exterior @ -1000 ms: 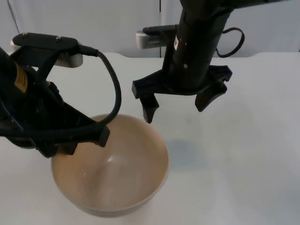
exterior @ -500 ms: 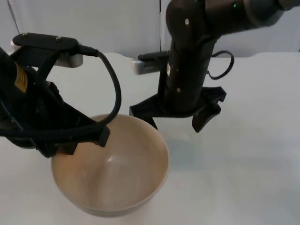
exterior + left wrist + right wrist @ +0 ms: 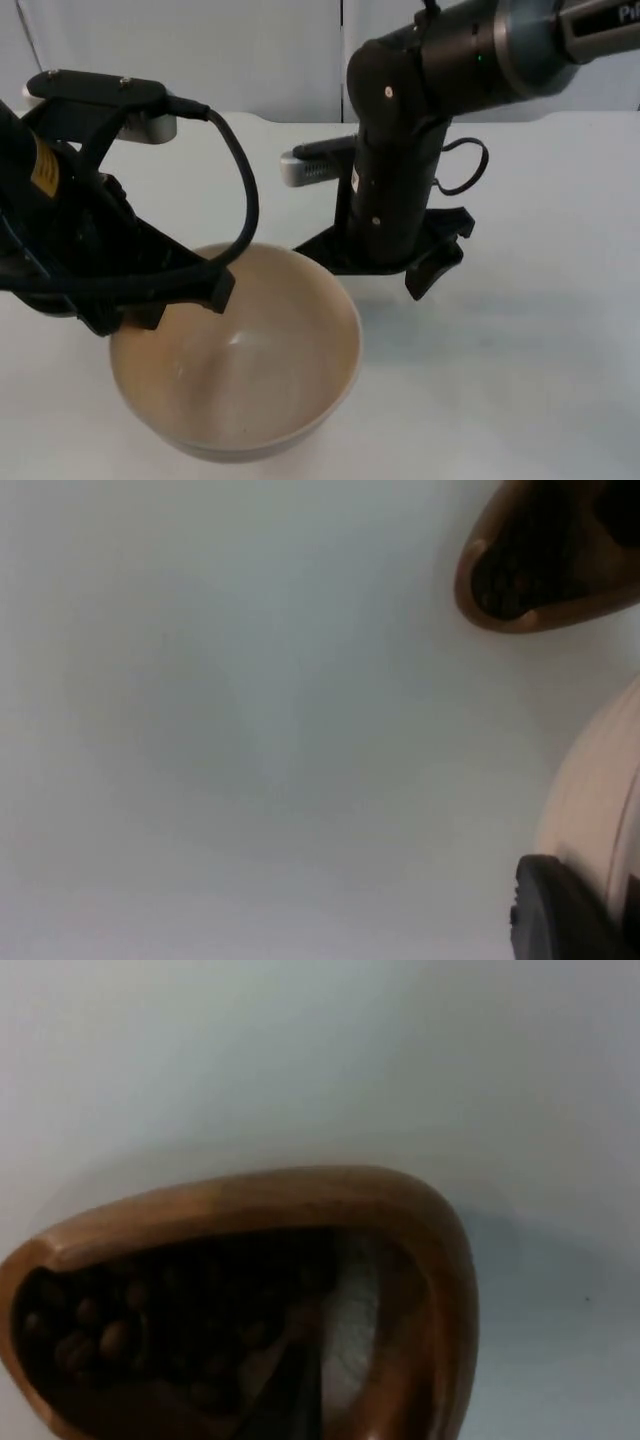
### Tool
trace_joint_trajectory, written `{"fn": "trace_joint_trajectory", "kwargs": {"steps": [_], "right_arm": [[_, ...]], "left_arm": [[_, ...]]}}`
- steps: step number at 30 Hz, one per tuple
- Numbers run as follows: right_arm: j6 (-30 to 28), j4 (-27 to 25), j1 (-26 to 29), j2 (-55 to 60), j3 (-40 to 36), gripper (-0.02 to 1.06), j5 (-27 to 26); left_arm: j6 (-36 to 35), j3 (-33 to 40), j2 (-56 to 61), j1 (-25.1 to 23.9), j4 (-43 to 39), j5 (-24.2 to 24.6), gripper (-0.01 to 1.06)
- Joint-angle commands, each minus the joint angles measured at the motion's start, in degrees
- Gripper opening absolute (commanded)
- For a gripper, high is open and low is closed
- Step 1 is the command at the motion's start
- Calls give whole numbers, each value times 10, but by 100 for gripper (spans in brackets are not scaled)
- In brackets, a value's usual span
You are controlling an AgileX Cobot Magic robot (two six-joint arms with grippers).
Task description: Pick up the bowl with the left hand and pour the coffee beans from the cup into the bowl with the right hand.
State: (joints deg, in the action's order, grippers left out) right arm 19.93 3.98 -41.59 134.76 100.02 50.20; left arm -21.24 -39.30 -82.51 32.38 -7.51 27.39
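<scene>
Lowered beside the bowl [image 3: 236, 355], the right pincer [image 3: 385, 268] is spread open over the cup [image 3: 250, 1300]; the bowl's rim is gripped by the left pincer [image 3: 150, 305].

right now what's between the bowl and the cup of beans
In the left wrist view, only bare white table lies between the bowl and the cup.

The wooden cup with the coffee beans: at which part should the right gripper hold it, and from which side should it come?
Probably the cup is best held by its thick wooden rim, from above, one finger inside and one outside. The mouth is open upward and full of beans, so it should stay level. The right gripper is already over it, fingers open.
</scene>
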Motion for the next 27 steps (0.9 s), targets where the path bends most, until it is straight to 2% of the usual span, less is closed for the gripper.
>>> {"fn": "trace_joint_trajectory", "kwargs": {"steps": [1,27], "right_arm": [[2,7,-3,3,2,86,-12],[2,20,-3,17,2,81,-21]], "left_arm": [[-2,2,2,5,6,-9,0],[-2,2,2,5,10,-12,0]]}}
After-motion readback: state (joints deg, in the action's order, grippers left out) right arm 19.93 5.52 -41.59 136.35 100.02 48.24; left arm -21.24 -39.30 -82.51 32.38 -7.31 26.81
